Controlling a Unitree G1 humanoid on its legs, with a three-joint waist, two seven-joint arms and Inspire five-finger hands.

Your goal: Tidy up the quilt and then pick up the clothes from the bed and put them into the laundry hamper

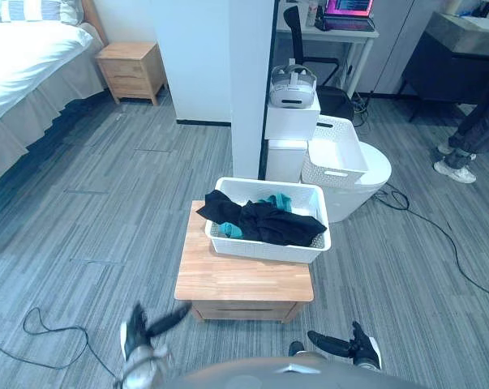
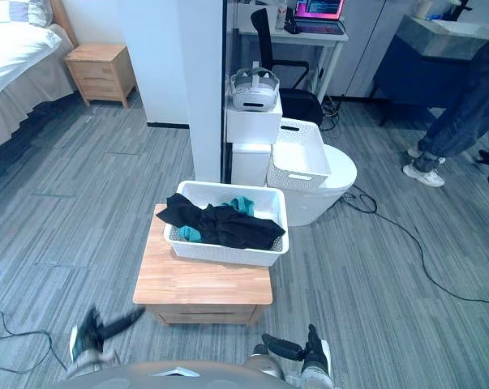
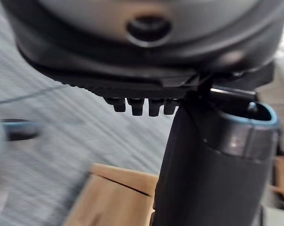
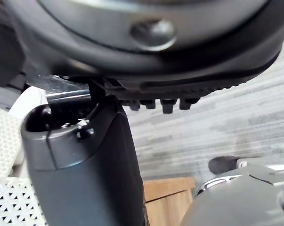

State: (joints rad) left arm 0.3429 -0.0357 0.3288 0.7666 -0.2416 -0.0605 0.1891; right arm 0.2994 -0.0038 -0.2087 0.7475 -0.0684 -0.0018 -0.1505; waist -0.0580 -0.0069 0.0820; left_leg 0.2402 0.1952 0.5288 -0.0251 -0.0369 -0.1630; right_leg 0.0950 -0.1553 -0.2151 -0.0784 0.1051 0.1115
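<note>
**Clothes in the hamper, both robot hands empty**

Nearest the camera, on the robot's side of the table, hang the two robot hands. The left robot hand is low off the table's near left corner, with its dark fingers stretched loosely towards the wood and nothing between them. The right robot hand is off the near right corner, likewise spread and carrying nothing. Both hang clear of the table, which I take for a resting pose with no load to hold.

On the far half of the table stands the white laundry hamper, probably raised there so it sits within easy reach. The clothes lie inside it, a black bundle over a teal piece. One black fold hangs over the rim at the hamper's left side. That loose fold could slip out if the hamper is knocked.

Well beyond the table to the left is the bed, with the white quilt lying smooth on the part that shows, and no garment visible on it. A wooden nightstand stands beside the bed. Directly behind the table rises a white pillar, with a second basket just to its right. A person stands far off to the table's right.

Judging by this layout, the task looks at or near its end.
</note>
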